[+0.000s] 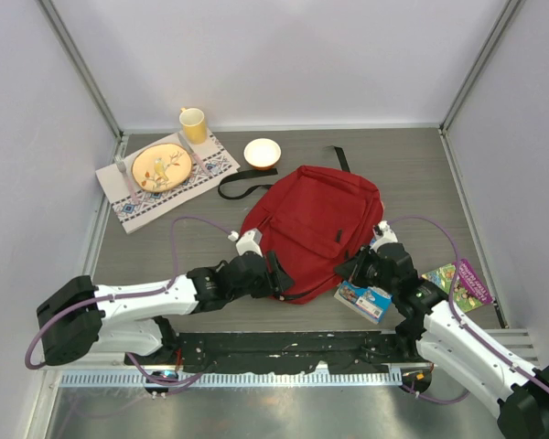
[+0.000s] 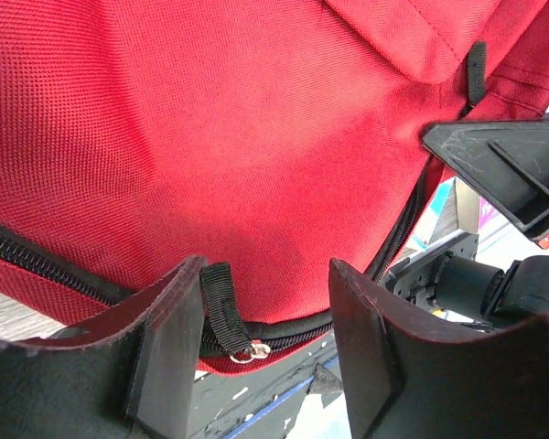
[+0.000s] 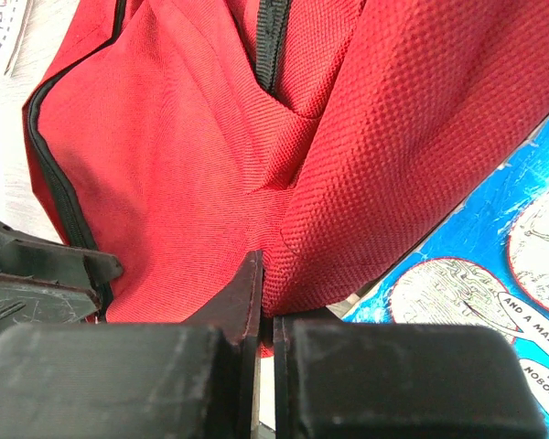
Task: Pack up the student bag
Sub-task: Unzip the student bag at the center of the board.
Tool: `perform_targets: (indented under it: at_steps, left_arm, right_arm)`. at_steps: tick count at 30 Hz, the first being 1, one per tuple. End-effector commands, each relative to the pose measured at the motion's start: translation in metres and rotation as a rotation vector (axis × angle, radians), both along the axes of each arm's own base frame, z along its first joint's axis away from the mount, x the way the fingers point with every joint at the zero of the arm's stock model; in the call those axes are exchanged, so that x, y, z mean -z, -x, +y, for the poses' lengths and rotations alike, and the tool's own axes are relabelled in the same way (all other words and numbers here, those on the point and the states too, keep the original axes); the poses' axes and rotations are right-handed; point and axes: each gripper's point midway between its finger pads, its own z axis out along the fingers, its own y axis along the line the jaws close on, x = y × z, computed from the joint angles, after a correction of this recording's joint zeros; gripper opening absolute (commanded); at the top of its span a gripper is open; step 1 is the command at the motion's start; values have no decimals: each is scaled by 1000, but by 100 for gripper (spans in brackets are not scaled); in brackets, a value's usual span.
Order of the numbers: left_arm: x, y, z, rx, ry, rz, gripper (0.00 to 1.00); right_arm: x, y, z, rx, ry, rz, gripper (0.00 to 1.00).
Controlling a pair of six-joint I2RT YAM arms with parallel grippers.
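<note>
Student bag (image 1: 316, 219): flat, mid-table (image 1: 421, 183). Right gripper (image 1: 359, 267): clamped on fabric at bag's near-right edge; should brace it taut. Left gripper (image 2: 267, 274): bag's near-left edge, jaws apart astride zipper pull (image 2: 229, 315). Centre tab, pinch, draw along track.

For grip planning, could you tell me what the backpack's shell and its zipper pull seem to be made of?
The red backpack looks like matte woven fabric, probably synthetic: its weave grid shows. The zipper pull seems black webbing on a shiny metal ring.
</note>
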Motion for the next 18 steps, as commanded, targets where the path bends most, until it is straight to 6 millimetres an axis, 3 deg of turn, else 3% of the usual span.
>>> perform_targets:
  at_steps: [1, 8, 16, 18]
  left_arm:
    - [-15, 0, -7, 5, 91, -23, 54]
    - [-15, 0, -7, 3, 102, -23, 37]
    - [-9, 0, -9, 7, 93, -14, 36]
    - [-6, 0, -11, 13, 82, -9, 31]
  right_arm:
    - [-17, -13, 4, 21, -37, -65, 1]
    - [-17, -13, 4, 24, -40, -63, 1]
    - [-18, -14, 4, 26, -42, -63, 1]
    - [-19, -14, 4, 28, -44, -61, 1]
